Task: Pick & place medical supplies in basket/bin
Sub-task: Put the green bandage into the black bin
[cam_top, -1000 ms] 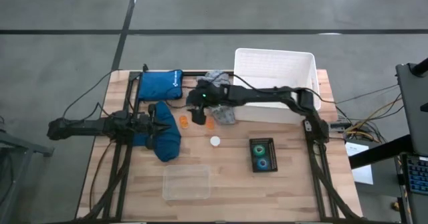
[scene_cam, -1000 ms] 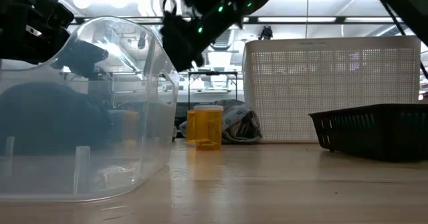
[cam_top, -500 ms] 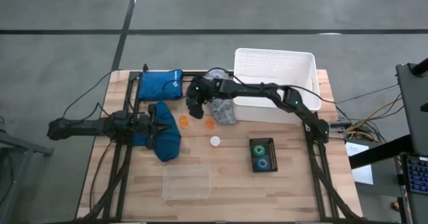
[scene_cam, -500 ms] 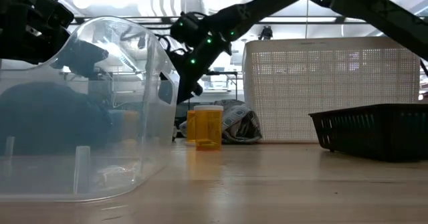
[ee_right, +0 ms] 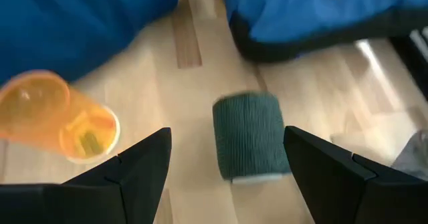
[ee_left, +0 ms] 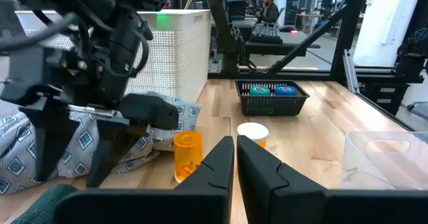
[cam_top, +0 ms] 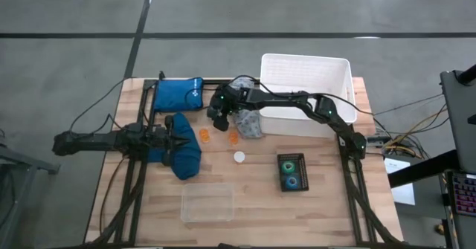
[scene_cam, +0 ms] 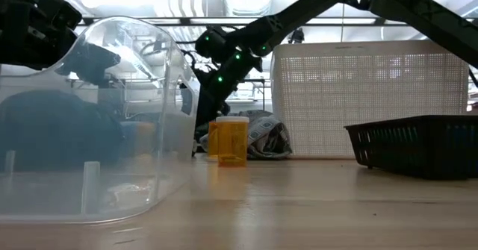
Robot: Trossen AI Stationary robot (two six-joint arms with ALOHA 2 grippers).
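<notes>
Right gripper (ee_right: 227, 167), fingers spread, is hovering over a dark green roll (ee_right: 249, 136) lying between them; next: descending and closing to pinch it.

Left gripper (ee_left: 235, 158) fingers (ee_left: 207, 174) shut. Beyond them we see two orange vials (ee_left: 187, 154) on the counter (ee_left: 321, 127), a patterned cloth (ee_left: 80, 144), the white bin (ee_left: 170, 53), and a black tray (ee_left: 272, 97) holding tape rolls (ee_left: 259, 89).
</notes>
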